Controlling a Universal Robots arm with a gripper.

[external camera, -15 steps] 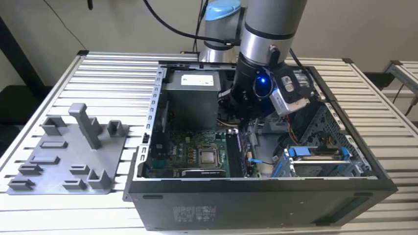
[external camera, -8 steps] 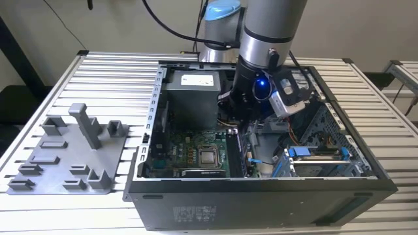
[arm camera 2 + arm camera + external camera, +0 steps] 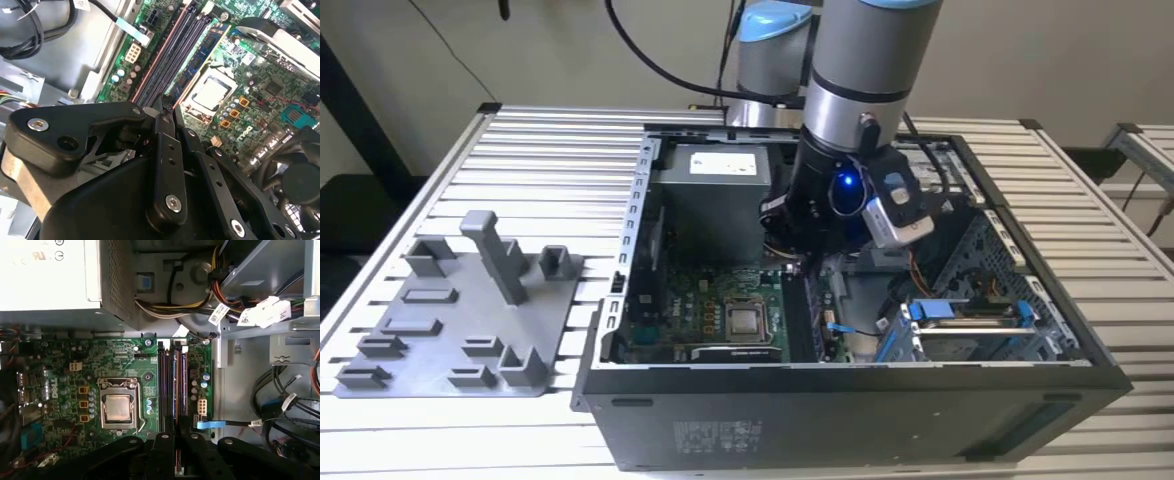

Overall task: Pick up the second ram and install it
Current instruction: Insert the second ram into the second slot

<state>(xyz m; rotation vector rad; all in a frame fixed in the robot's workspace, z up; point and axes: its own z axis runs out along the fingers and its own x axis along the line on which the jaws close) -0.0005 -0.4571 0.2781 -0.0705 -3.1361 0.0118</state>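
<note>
Second wrist view: the gripper holds the ram by the slots.
The fingers are pinched almost shut on the thin ram, so it stands on its edge and lines up with a slot beside the chip. I cannot tell if it is in yet. In the exterior view the arm points straight down into the case, with the power box farther back.
</note>
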